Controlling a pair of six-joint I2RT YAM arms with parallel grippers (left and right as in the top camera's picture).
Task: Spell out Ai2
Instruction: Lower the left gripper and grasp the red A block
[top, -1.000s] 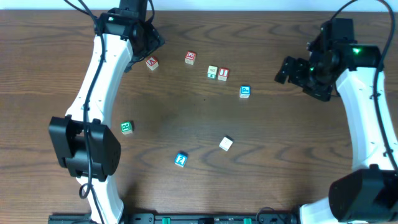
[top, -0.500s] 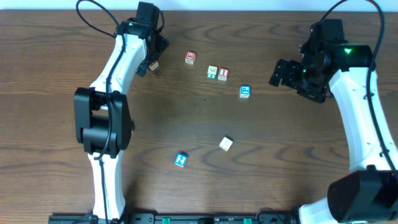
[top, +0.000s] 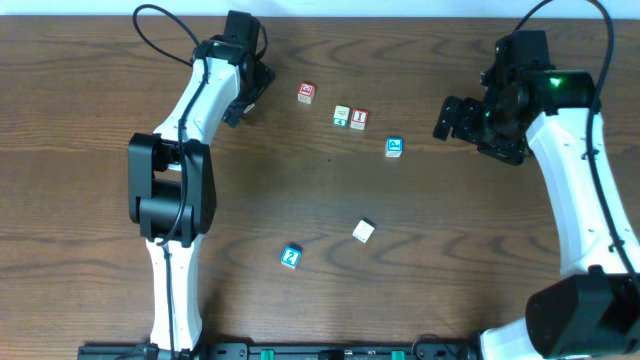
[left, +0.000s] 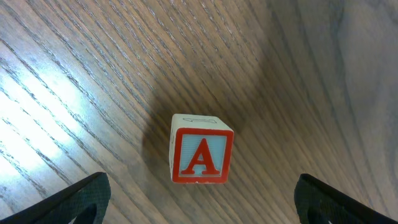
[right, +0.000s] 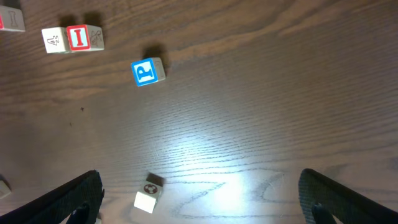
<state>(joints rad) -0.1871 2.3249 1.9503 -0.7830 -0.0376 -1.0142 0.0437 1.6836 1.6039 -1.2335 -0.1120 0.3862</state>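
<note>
A red-framed A block (left: 201, 155) stands on the wood just ahead of my left gripper (left: 202, 208), which is open and hovers above it, with the block between the finger lines. In the overhead view the left gripper (top: 243, 98) hides this block. A red I block (top: 359, 119) touches a white-green block (top: 342, 117). The I block also shows in the right wrist view (right: 78, 37). A blue block (top: 290, 256) whose white mark looks like a 2 lies at the front. My right gripper (top: 455, 117) is open and empty, high above the table at the right.
A red block (top: 306, 92) lies at the back. A blue P block (top: 394, 147) sits right of the I pair and also shows in the right wrist view (right: 148, 71). A white block (top: 363, 231) lies mid-table, seen too in the right wrist view (right: 148, 196).
My left arm swung round and its gripper moved over the A block, hiding it from overhead. The green block at the left is now covered by the arm. My right gripper shifted slightly left.
</note>
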